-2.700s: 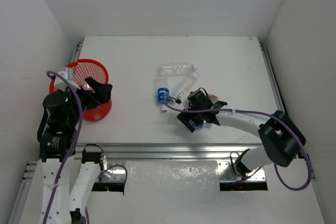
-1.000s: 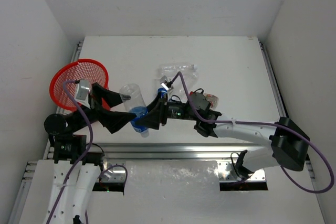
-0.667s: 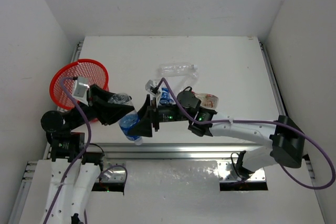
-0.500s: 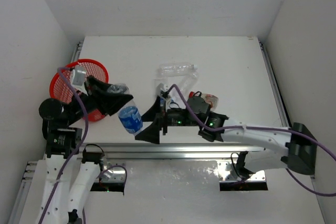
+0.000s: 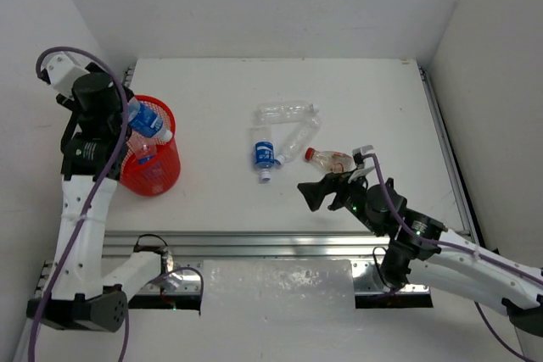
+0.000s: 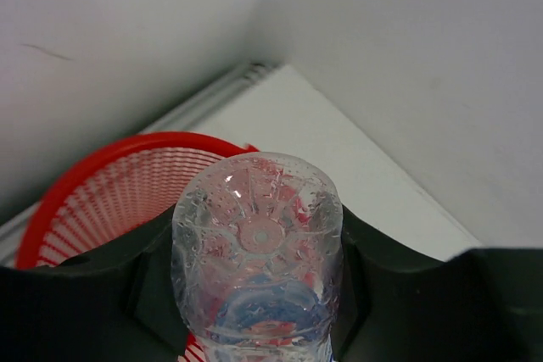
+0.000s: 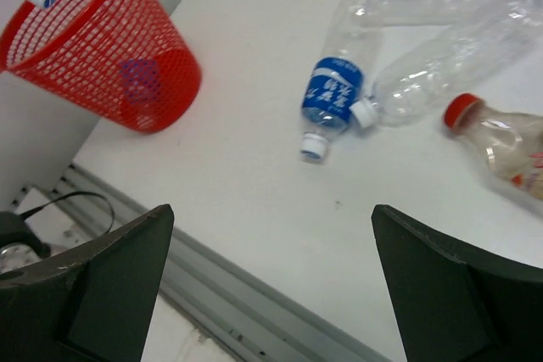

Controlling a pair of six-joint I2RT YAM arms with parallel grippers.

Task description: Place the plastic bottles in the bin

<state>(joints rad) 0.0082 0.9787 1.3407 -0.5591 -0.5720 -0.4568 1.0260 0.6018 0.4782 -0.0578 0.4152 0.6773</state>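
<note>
My left gripper is shut on a blue-labelled plastic bottle and holds it over the rim of the red mesh bin, white cap pointing down into it. In the left wrist view the bottle's clear base fills the gap between the fingers, with the bin below. My right gripper hangs open and empty above the table's front. On the table lie two clear unlabelled bottles, a blue-labelled one and a red-capped one.
The bin stands at the table's left edge by the side wall. A metal rail runs along the table's near edge. In the right wrist view the blue-labelled bottle and red-capped bottle lie ahead of the open gripper.
The left gripper took the blue-labelled bottle from the right gripper and swung it left and up over the bin. The right gripper opened and drew back to the right.
</note>
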